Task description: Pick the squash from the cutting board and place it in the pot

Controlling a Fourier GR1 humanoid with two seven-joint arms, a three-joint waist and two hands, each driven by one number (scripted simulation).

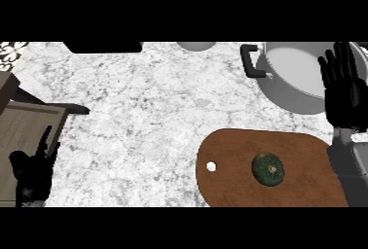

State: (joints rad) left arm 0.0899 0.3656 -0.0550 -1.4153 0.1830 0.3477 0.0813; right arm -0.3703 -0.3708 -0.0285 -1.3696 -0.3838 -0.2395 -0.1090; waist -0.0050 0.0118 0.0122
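Observation:
A dark green round squash (268,169) lies on the brown cutting board (237,185) at the lower right. The grey pot (295,63) with a black handle stands at the upper right of the counter. My right hand (345,92) is raised at the right edge, fingers straight and spread, over the pot's right rim and above the board; it holds nothing. My left hand (32,170) rests at the lower left edge, fingers up, far from the squash.
A wooden box-like object (25,126) sits at the left edge beside my left hand. A dark object (104,46) and a grey round one (196,45) lie along the counter's far edge. Marbled countertop stretches between the board and the left side.

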